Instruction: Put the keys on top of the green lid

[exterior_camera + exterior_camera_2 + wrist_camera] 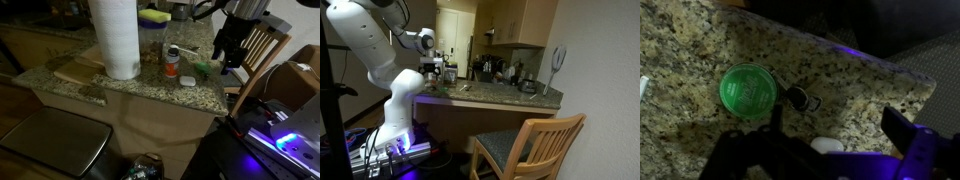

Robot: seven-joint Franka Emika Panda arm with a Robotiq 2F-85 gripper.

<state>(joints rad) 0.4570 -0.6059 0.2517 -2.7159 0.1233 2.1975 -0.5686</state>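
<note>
Keys (pixel 800 98), one bunch, lie just beside one green lid (pixel 747 90) while end effector (pixel 820 147) hangs open, empty.

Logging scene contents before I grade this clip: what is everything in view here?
green lid: one, dark green, flat on the counter
keys: one bunch, dark, on the counter right beside the lid, not on it
counter: one, speckled granite
bottle: one, orange label, upright on the counter
small case: one, white, next to the bottle
paper towel roll: one, white, upright
sponge: one, yellow and green, at the counter's far side
chair: one, wooden, by the counter
arm: one, white
gripper: one, dark, open, above lid and keys
</note>
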